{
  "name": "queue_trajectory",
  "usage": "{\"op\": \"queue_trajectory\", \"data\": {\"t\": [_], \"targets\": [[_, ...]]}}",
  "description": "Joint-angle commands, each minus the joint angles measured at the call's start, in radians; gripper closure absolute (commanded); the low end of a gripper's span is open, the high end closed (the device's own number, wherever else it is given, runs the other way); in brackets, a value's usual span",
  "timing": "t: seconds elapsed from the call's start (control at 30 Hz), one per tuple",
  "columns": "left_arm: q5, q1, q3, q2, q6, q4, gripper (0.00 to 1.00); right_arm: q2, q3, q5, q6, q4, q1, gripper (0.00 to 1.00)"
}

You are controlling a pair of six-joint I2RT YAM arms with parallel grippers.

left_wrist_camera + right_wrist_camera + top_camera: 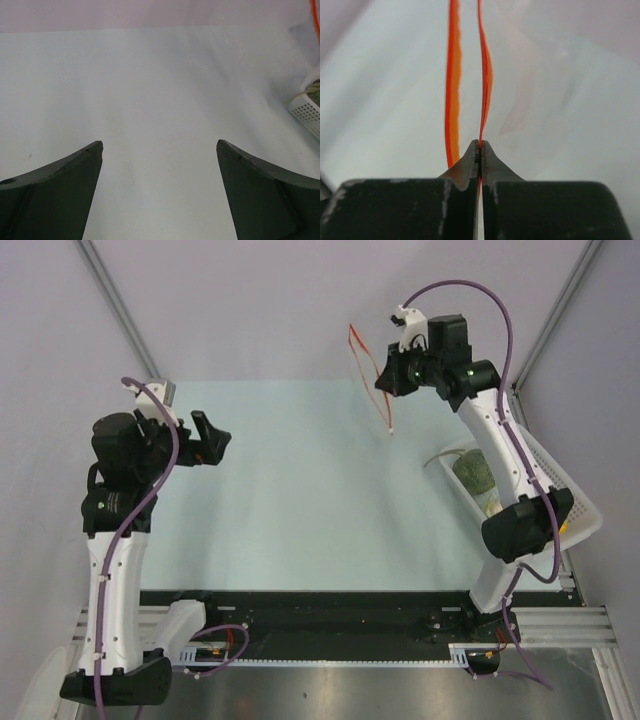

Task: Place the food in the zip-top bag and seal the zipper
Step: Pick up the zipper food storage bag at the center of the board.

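My right gripper point(385, 380) is shut on one lip of the zip-top bag's orange-red zipper point(366, 362) and holds the clear bag point(378, 400) up in the air above the table's far side. In the right wrist view the jaws point(480, 146) pinch one zipper strip point(485, 75); the other strip point(452, 90) hangs free to the left, so the mouth is open. My left gripper point(215, 440) is open and empty at the left, its fingers point(60, 185) wide apart over bare table. Food pieces, a dark green one point(472, 473) and a pale one point(492, 506), lie in the basket.
A white perforated basket point(580, 510) stands at the right edge under my right arm; its corner shows in the left wrist view point(307, 107). The pale green table point(300, 510) spreads between the arms, with grey walls behind.
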Motion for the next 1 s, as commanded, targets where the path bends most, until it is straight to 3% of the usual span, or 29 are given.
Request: {"op": "queue_trajectory", "data": {"t": [0.0,0.2,0.37,0.47,0.6,0.73,0.97], "targets": [[0.100,-0.004,0.068,0.004,-0.009,-0.046,0.00,-0.143,-0.158,-0.338,0.345,0.041,0.089,1.00],[0.127,-0.004,0.117,0.020,0.042,-0.142,0.00,-0.317,-0.467,-0.436,0.637,0.262,0.152,1.00],[0.173,-0.019,0.114,0.056,0.036,-0.173,0.01,-0.452,-0.696,-0.378,0.923,0.448,0.169,1.00],[0.184,-0.060,0.097,0.073,0.014,-0.159,0.00,-0.478,-0.755,-0.332,0.997,0.550,0.204,1.00],[0.178,-0.102,0.082,0.096,-0.024,-0.115,0.00,-0.466,-0.787,-0.281,0.966,0.634,0.269,1.00],[0.111,-0.241,0.057,0.148,-0.079,-0.066,0.00,-0.453,-0.798,-0.217,0.893,0.534,0.286,1.00],[0.036,-0.363,0.033,0.204,-0.205,0.008,0.02,-0.446,-0.798,-0.021,0.792,0.473,0.384,1.00]]}}
